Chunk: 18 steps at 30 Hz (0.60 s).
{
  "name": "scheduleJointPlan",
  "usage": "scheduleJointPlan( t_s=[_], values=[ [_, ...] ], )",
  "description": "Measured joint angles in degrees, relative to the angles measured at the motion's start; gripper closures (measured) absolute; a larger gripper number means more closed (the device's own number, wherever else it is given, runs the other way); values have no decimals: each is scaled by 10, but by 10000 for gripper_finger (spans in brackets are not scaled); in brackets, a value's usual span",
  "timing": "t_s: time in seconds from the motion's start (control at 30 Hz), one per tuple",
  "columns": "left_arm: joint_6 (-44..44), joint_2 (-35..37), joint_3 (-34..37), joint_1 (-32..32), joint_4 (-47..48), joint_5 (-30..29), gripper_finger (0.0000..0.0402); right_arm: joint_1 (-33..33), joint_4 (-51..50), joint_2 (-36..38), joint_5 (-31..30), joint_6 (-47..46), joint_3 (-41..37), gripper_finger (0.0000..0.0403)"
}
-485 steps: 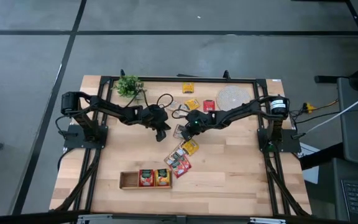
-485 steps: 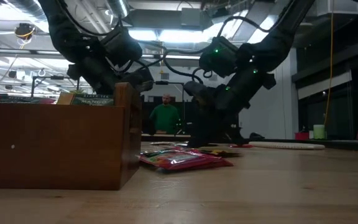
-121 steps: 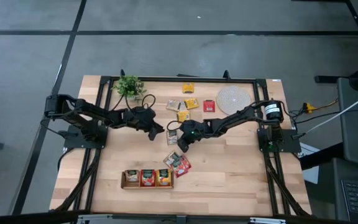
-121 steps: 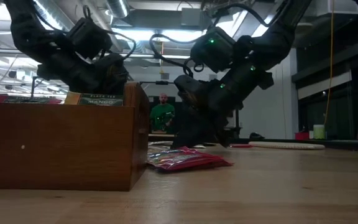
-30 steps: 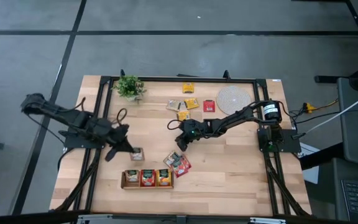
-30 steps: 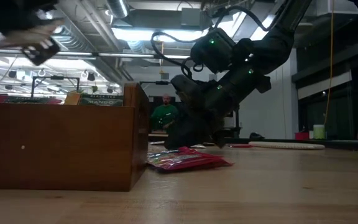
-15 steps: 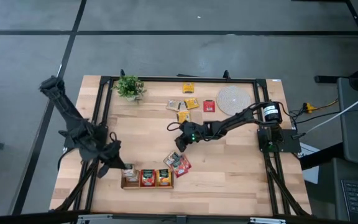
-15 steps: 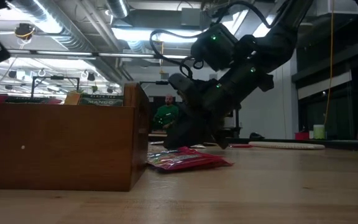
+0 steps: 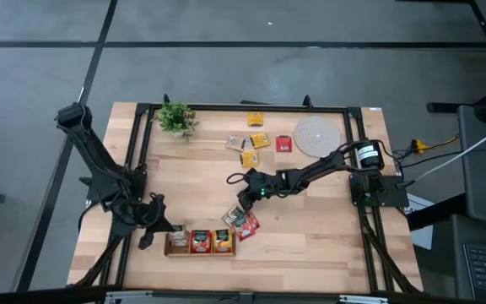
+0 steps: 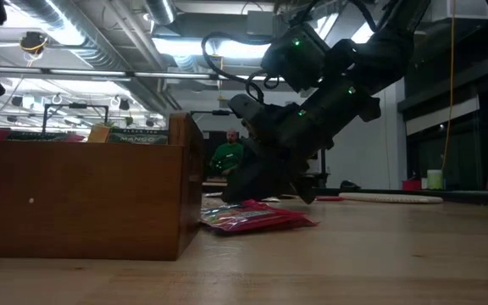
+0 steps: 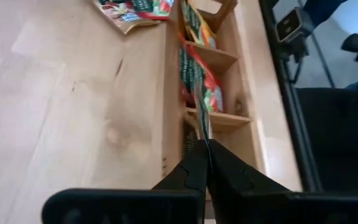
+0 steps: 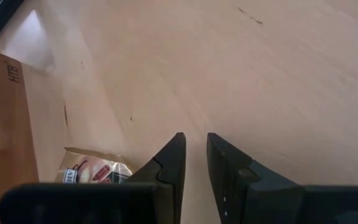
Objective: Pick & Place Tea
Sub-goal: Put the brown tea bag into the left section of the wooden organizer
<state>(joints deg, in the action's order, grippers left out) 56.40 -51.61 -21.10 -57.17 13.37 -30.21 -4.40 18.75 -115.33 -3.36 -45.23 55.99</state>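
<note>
The long wooden tray (image 9: 201,252) lies near the table's near edge, with red and yellow-orange sachets in its middle and right compartments. My left gripper (image 9: 164,234) is at the tray's left compartment (image 11: 219,134), shut on a pale sachet (image 11: 202,123). A small pile of red and pale sachets (image 9: 243,221) lies flat on the table right of the tray. My right gripper (image 9: 245,201) hovers just beyond that pile, fingers slightly apart (image 12: 195,140) over bare wood, with one sachet (image 12: 95,169) beside it. More sachets (image 9: 256,140) lie towards the far edge. My left gripper pinches the pale sachet between its two fingers. In the left wrist view the sachet shows edge-on as a thin line (image 11: 204,130) running out from the fingertips (image 11: 194,163) over the tray's left compartment. Whether its lower edge rests on the tray floor, I cannot tell.
A round woven mat (image 9: 317,133) and a small potted plant (image 9: 175,116) stand near the far edge. Bare table lies right of the sachet pile and between the tray and the far sachets. A person (image 10: 225,158) stands in the room behind.
My left gripper, shut on the pale sachet, has swung toward the table's near edge and come to the tray's left compartment, bringing the sachet with it. The right arm has stayed over the pile.
</note>
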Motion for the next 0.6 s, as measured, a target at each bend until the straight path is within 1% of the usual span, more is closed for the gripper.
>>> scheduleJointPlan(
  t_s=[0.47,0.6],
  values=[
    [9,-9,0,0,1,-3,389,1,3,0,0,2,0,334],
    [9,-9,0,0,1,-17,385,1,3,0,-1,2,0,334]
  ],
)
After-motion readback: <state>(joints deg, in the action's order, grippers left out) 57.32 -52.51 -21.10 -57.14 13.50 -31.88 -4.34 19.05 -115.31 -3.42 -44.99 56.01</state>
